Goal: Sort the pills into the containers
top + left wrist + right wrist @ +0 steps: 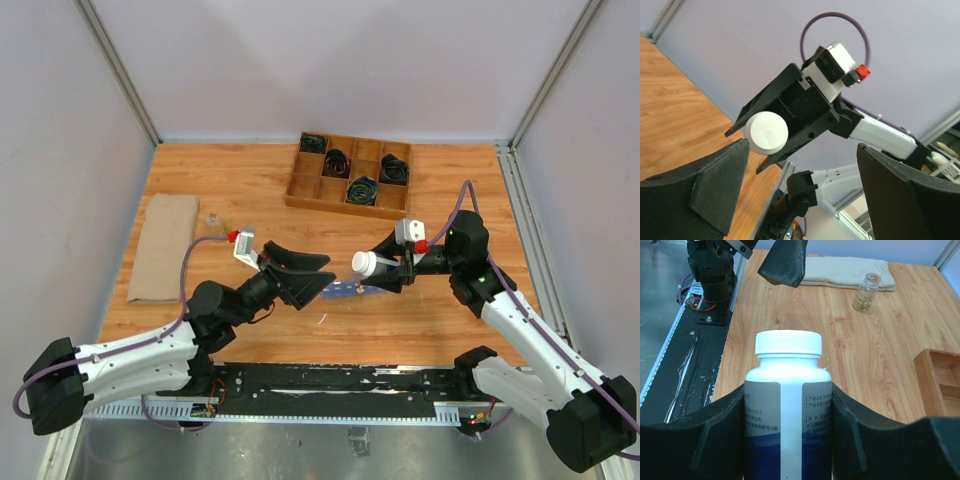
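— What sits at the far side of the tabletop?
— A wooden divided tray, right of centre, near the back wall. Coils of black cable lie in several of its compartments, one coil to each; other compartments are bare.
— And on the left?
— A folded beige cloth lies flat along the left edge, its long side running front to back. A small clear jar stands upright just beside its far right corner, not touching it.
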`<act>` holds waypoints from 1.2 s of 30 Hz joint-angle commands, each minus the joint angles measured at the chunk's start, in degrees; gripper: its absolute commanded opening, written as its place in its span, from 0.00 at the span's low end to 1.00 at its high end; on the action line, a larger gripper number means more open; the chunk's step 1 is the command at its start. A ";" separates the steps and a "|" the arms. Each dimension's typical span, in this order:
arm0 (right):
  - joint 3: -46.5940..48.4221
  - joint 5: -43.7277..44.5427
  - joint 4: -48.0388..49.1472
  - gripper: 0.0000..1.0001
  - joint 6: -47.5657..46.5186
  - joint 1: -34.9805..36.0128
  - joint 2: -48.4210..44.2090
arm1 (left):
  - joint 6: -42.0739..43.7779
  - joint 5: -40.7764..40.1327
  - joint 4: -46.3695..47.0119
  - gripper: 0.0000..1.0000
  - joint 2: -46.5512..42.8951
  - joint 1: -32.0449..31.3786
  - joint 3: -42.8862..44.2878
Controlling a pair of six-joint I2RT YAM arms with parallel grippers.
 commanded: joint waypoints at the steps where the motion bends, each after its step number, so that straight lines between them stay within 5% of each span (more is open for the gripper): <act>1: 0.14 -0.06 0.72 0.12 -0.08 -0.38 0.05 | 2.27 -10.86 -13.26 0.87 2.26 -3.80 7.91; 7: 0.10 -0.03 0.77 0.12 0.00 -0.39 -0.08 | 0.92 -26.49 -32.18 0.83 8.84 -8.58 18.93; 11: 0.14 -0.05 0.77 0.12 0.02 -0.39 -0.16 | -0.95 -28.40 -36.80 0.75 12.31 -9.44 22.75; 20: 0.18 0.03 0.81 0.12 0.04 -0.38 -0.17 | -0.75 -29.20 -37.73 0.74 15.30 -12.58 26.28; 36: 0.24 0.20 0.81 0.12 0.14 -0.39 -0.08 | -1.34 -29.01 -37.70 0.56 15.59 -14.44 27.05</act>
